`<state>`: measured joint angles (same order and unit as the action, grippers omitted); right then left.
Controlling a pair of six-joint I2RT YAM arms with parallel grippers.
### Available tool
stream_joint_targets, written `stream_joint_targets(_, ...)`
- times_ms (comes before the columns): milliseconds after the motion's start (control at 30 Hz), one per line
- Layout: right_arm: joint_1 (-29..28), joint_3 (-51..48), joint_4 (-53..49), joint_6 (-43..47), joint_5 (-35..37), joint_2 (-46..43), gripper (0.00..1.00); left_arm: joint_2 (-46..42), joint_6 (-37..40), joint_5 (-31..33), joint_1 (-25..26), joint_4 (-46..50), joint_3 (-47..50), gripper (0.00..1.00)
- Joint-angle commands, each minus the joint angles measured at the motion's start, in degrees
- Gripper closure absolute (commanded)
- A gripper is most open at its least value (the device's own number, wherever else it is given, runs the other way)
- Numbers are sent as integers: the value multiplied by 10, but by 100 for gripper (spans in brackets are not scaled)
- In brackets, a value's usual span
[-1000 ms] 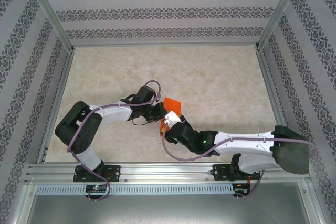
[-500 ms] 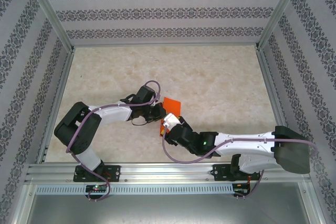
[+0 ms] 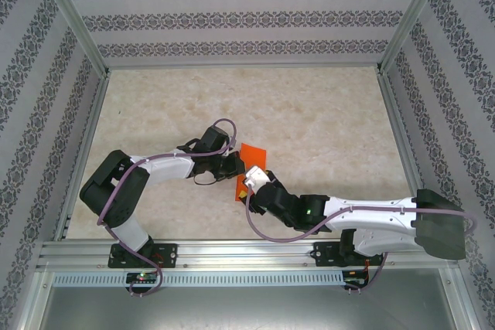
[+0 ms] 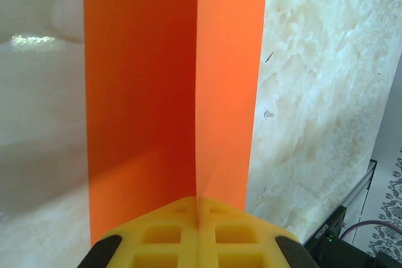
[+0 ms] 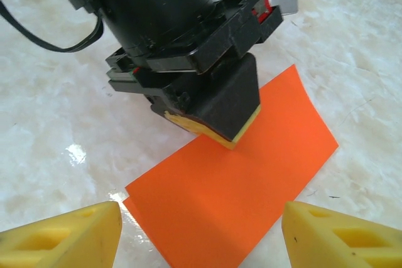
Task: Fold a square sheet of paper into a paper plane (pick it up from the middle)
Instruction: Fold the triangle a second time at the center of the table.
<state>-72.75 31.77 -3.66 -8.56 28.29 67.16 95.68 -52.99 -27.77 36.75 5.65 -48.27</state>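
- Folded orange paper [image 3: 253, 152] over the table [image 3: 325, 113], near its middle and slightly toward the near edge.
- From the left wrist: one sharp crease [image 4: 196, 92] along the paper, straight away from the pads [image 4: 163, 233]; darker panel on its left, brighter panel on its right.
- Clamped at one edge by the left claw [image 4: 198, 214], yellow pads pressed together on the crease line with no gap.
- From the right wrist: paper [image 5: 251, 186] slanted down from the left claw [image 5: 217, 131], low end close to the tabletop; contact with the surface not determinable.
- Right claw [image 5: 201, 236] spread wide, yellow fingertips [image 5: 63, 233] on either side of the paper's low end, clear of it.
- From above: left claw [image 3: 234, 164] on the paper from the left, right claw [image 3: 249, 179] just beside it from the near right.
- Pale marbled tabletop, metal rail [image 3: 232, 251] along the near edge, patterned walls [image 3: 247, 13] around.
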Motion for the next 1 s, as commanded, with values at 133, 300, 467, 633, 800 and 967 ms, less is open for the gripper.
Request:
stream_joint_targets(133,-6,-24,24,39,-70,-10,31,-8,3,6,-4,-1,-8,93)
stream_joint_targets(300,-6,19,-5,54,-22,46,30,-6,2,-4,-4,-1,-10,93)
stream_joint_targets(467,-6,66,12,49,26,133,29,-6,-1,-4,-5,-2,-10,92)
stream_joint_targets(633,-6,103,-2,15,76,192,29,-10,-1,-6,-5,-3,-5,92)
stream_joint_targets(800,-7,109,-10,-5,79,210,38,-10,0,-5,-4,0,-7,91)
stream_joint_targets(967,-10,102,-12,-23,95,201,52,-9,2,-6,-5,1,-7,91)
